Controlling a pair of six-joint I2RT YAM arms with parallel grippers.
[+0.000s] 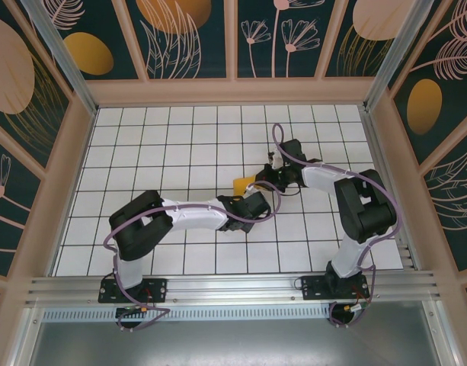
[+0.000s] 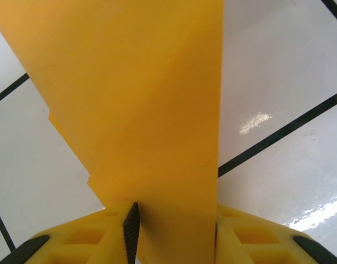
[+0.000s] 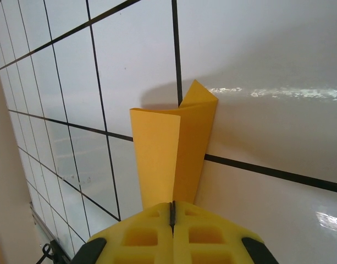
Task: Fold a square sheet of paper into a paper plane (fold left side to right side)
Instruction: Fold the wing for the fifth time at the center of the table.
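Your right gripper (image 3: 172, 206) is clamped tight on the paper (image 3: 171, 148), with the sheet's near edge pinched in the seam between its fingers. The paper therefore stands up off the table (image 3: 256, 55) right at that gripper's tips, curled over on itself rather than lying flat. I judge this hold to be an anchor: it props one side up so the other can be carried across for the left-to-right fold. Your left gripper (image 2: 173, 225) sits just beside the right gripper, on its near-left side. Its fingers are apart and a band of paper runs up through the gap, but at that range I can't tell whether the pads bear on it. The right wrist view gives you the paper's shape: a rolled flap, a pointed corner behind it, and what looks like no pressed crease yet. The left wrist view adds the stepped, layered edges. From above, you see both grippers meeting nose to nose, with a small corner of paper showing just left of the right gripper's tips.
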